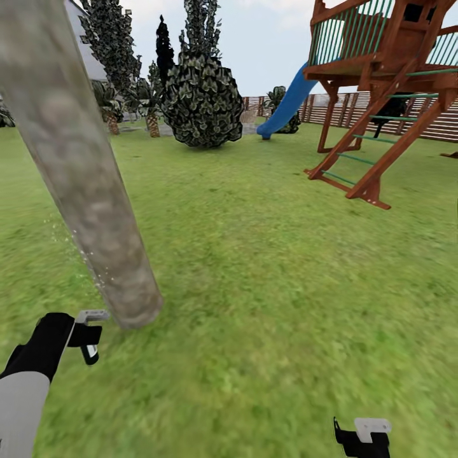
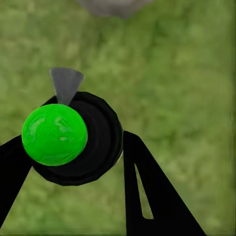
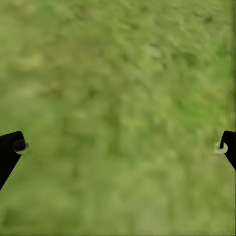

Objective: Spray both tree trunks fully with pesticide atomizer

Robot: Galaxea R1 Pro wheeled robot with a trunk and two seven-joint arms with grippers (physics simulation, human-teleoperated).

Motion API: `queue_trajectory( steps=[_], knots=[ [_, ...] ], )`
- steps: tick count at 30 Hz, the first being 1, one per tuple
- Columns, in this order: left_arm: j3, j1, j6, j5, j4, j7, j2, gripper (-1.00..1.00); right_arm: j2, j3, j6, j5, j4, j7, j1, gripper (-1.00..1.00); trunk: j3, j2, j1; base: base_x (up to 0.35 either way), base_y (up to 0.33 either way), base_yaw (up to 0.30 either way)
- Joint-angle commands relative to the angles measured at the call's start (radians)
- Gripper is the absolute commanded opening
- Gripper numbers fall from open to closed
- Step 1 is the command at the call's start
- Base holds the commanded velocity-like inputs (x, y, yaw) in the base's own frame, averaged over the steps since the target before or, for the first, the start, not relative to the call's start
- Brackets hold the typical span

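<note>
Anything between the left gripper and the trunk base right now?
Only bare grass. In the head view, the left gripper, shut on the pesticide atomizer, sits just short of the tree trunk, with nothing in that stretch.

Head camera: looked forward and down across the lawn (image 1: 254,254), with the tree trunk (image 1: 83,184) close at left and a play tower (image 1: 388,83) farther off. Left wrist camera: faced down at grass from close range, trunk base (image 2: 115,6) at frame edge, shared with head view. Right wrist camera: faced grass (image 3: 118,98), close.
</note>
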State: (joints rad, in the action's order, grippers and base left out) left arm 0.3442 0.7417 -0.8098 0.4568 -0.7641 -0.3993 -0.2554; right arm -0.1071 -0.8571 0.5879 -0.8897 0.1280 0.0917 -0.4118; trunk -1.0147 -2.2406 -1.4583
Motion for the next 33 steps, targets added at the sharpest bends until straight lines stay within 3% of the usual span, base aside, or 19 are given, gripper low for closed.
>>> queue_trajectory(
  steps=[1,15,33],
  knots=[
    [0.004,-0.006,-0.003,0.009,-0.002,-0.01,0.0,-1.0,0.0,-0.003,0.003,-0.011,-0.002,0.008,-0.001,1.0,-0.001,0.0,0.0,0.04,-0.275,0.0],
    [0.004,-0.035,-0.003,0.007,-0.002,0.015,-0.001,-1.0,0.0,-0.003,0.003,-0.011,-0.002,0.008,-0.001,1.0,-0.001,0.0,0.0,0.119,-0.269,0.255],
    [0.004,-0.036,-0.003,0.003,-0.01,0.015,0.001,-1.0,0.0,-0.003,0.003,-0.011,-0.002,0.008,-0.001,1.0,-0.001,0.0,0.0,0.102,-0.255,0.032]
  ],
)
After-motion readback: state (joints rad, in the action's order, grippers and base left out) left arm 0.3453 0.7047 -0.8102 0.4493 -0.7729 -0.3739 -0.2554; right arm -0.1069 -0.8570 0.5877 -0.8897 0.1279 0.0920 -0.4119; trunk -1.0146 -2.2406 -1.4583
